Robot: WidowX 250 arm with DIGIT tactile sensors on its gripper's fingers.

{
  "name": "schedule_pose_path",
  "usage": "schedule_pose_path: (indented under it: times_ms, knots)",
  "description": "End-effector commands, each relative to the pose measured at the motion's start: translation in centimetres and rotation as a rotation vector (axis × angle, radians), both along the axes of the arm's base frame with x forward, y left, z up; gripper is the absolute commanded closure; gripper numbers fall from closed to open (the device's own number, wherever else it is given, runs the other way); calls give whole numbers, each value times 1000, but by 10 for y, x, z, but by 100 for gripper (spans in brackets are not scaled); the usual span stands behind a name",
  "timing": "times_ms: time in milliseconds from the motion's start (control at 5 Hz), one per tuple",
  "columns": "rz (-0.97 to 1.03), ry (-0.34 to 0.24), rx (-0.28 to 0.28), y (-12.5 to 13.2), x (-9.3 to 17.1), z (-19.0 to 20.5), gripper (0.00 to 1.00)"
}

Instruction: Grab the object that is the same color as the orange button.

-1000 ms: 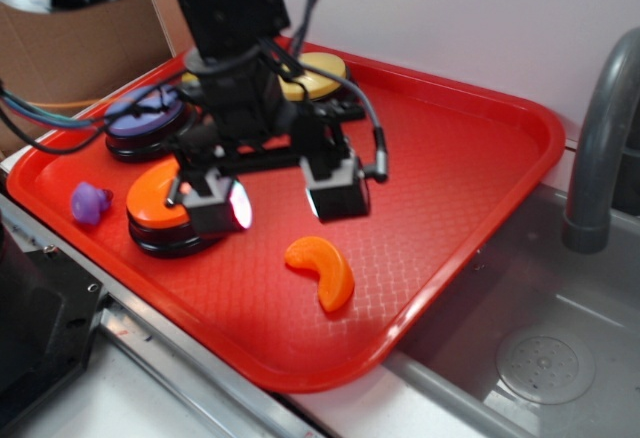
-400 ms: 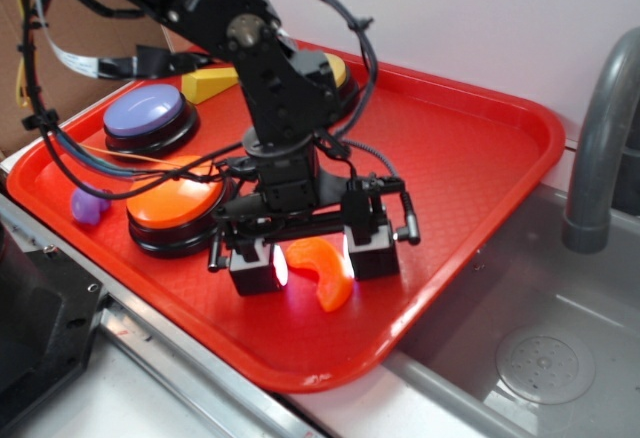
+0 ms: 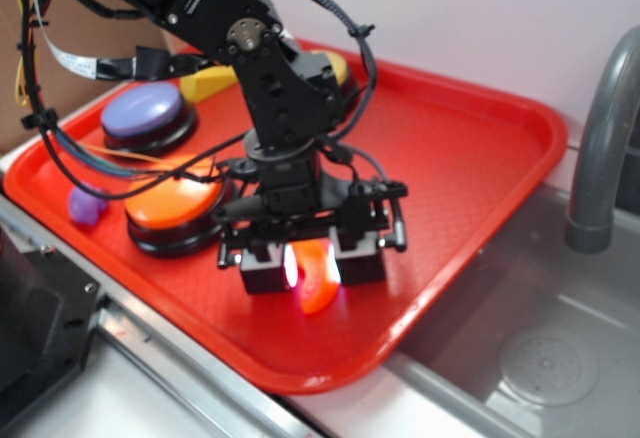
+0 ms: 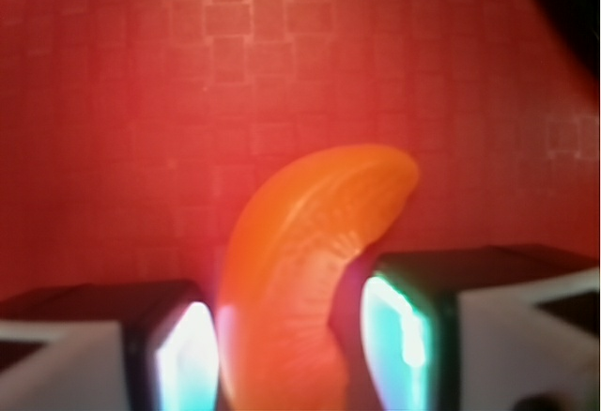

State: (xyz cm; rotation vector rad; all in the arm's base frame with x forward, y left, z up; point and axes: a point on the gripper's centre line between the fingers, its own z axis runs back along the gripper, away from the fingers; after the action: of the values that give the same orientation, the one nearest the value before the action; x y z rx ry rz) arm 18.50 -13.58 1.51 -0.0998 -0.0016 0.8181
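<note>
Fingers (image 3: 313,266) gripping the orange crescent (image 4: 310,270) on the red tray (image 3: 460,178), beside the orange button (image 3: 170,203)

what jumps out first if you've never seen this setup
The black tool at the near middle of the red tray, its lit fingers closed around the small orange crescent. Just left of it sits the big orange button, matching the crescent's color.
</note>
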Motion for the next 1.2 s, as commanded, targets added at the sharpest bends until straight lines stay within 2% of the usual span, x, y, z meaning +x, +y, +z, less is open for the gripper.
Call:
schedule_pose_path:
  times_ms: [0, 400, 600, 1000]
  knots:
    - [-36, -40, -7, 5, 9, 12, 100]
    - [-220, -96, 26, 38, 27, 65, 100]
    - [-421, -78, 66, 59, 50, 97, 100]
    - [-714, -59, 53, 98, 72, 137, 100]
